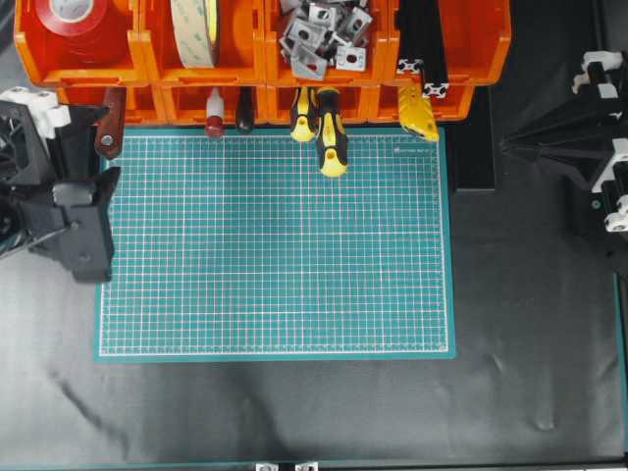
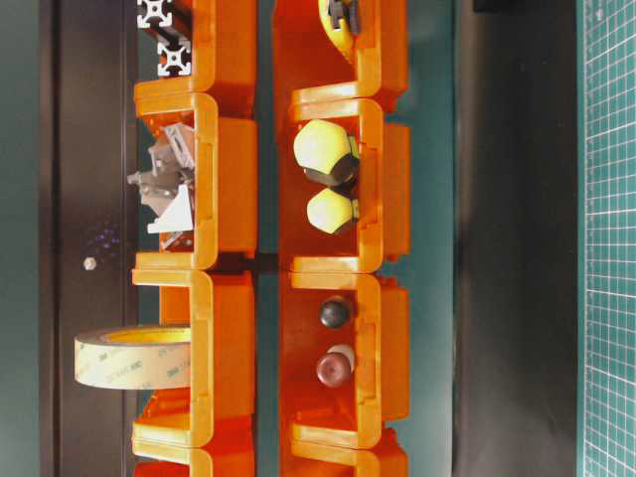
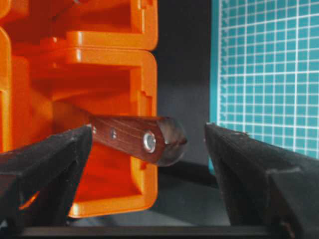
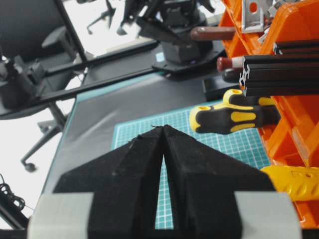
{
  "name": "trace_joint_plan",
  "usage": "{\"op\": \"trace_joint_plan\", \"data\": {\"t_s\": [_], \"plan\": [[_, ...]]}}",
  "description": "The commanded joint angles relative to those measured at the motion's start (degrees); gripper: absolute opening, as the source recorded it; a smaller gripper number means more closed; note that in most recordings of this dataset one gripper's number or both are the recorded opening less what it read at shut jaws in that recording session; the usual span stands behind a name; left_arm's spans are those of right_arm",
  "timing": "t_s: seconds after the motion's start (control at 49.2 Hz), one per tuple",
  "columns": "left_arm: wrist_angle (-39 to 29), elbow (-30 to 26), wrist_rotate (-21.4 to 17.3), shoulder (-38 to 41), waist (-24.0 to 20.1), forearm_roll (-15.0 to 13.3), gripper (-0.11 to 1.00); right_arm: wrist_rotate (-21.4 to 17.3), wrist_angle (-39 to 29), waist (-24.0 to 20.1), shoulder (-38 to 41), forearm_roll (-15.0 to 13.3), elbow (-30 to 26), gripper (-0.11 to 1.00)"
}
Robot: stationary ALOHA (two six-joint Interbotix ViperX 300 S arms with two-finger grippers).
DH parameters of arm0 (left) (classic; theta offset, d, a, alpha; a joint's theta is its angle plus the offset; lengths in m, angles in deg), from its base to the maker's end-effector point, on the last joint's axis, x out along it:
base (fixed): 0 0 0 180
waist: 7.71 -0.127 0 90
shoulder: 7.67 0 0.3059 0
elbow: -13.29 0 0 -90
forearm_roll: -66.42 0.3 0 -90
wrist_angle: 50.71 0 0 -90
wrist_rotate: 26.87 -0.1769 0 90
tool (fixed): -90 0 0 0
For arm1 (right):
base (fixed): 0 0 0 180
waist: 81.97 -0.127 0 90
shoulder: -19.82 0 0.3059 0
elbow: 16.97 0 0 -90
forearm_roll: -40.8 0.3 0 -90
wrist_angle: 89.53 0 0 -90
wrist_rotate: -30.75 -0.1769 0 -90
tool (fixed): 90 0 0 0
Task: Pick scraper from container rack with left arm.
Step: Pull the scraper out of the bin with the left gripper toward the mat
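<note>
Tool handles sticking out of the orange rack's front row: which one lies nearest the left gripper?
The scraper, leftmost in the container rack: its reddish-brown wooden handle sits between the open left gripper jaws, unlike the yellow-and-black ones.

orange container rack (image 2: 234,199), tape roll (image 2: 129,358), yellow handles (image 2: 323,149)

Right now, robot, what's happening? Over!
Left gripper open, straddling scraper handle. Scraper in container rack. Right gripper shut, parked. Nothing blocking.

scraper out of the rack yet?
No. The scraper still sits in its orange bin, handle sticking out between the left hand's open fingers.
</note>
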Motion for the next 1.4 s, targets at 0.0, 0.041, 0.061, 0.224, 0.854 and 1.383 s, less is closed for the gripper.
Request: {"op": "trace_joint_plan", "data": {"t_s": [0.0, 0.041, 0.061, 0.224, 0.854, 1.383], "plan": [[0.97, 0.62, 0.26, -0.79, -1.32, 0.18, 0.92, 0.00, 0.00, -0.18, 0.26, 0.09, -1.14, 0.01], [1.58, 1.23, 0.26, -0.79, -1.67, 0.18, 0.92, 0.00, 0.00, -0.18, 0.26, 0.09, -1.14, 0.01], [1.93, 1.49, 0.26, -0.79, -1.85, 0.18, 0.92, 0.00, 0.00, -0.18, 0.26, 0.09, -1.14, 0.01], [3.52, 2.37, 0.18, -0.79, -2.81, 0.18, 0.91, 0.00, 0.00, -0.35, 0.18, 0.09, -1.14, 0.01], [5.27, -0.18, -0.35, -3.08, -2.20, 0.18, 0.41, -0.09, 0.00, -1.32, 0.18, 0.09, -0.88, 0.01], [-15.38, -19.34, -5.80, -4.83, 13.89, 0.18, 0.20, 0.00, 1.14, -2.02, 0.18, 0.09, -0.35, 0.01]]}}
